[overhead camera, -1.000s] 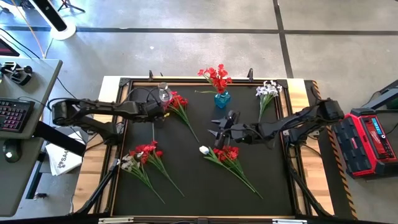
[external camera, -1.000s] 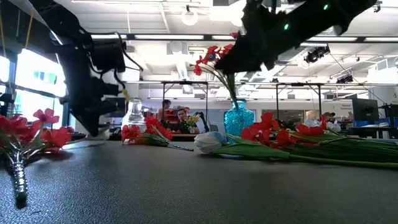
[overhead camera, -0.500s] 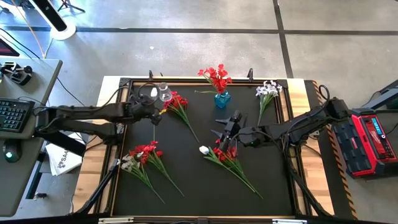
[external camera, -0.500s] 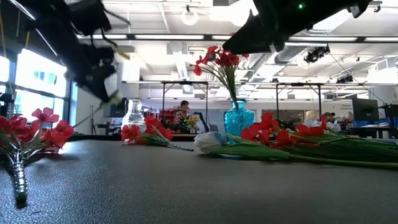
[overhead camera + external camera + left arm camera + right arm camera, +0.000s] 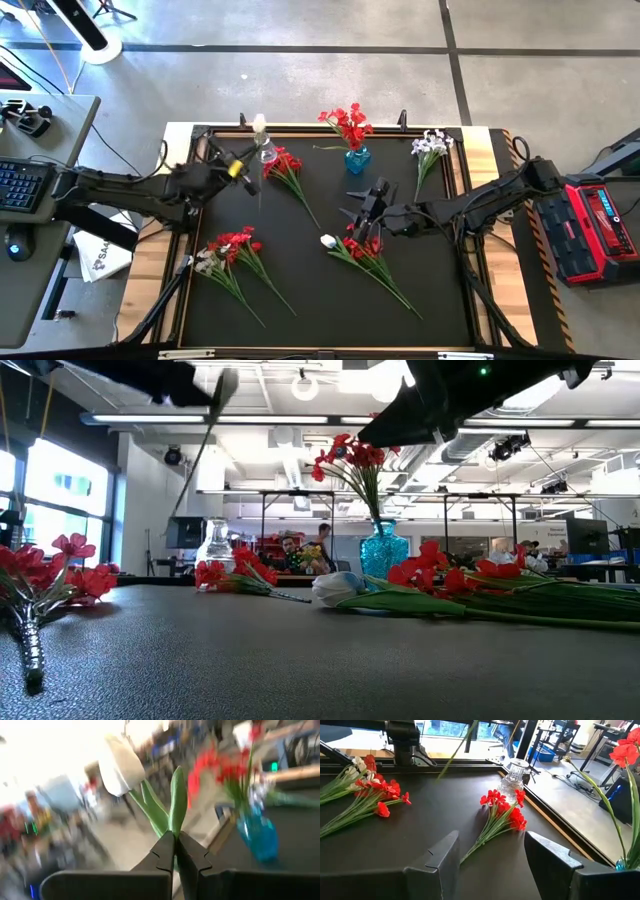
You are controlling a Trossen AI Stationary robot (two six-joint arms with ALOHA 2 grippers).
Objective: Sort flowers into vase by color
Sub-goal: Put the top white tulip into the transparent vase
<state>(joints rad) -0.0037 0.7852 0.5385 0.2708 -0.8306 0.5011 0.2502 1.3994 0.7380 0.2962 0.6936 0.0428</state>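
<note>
One white tulip (image 5: pixel 120 766) rides pinched in our left claw (image 5: pixel 176 851) (raised near the clear vase (image 5: pixel 266 152)); our right claw (image 5: pixel 362 213) gapes above red sprigs (image 5: pixel 368 250) on the bench (image 5: pixel 300 270).

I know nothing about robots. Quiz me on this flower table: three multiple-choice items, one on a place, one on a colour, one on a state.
1. Where is the blue vase?
A. near the mat's far edge
B. on the floor
C. in the right gripper

2. What colour is the bloom held by the left gripper?
A. red
B. white
C. blue

3. How is the right gripper?
A. shut on a stem
B. open, holding nothing
C. inside a vase

Answers: 1 A, it stands by the mat's far edge. 2 B, the white tulip rises above the shut fingers. 3 B, its fingers are spread over the mat.
</note>
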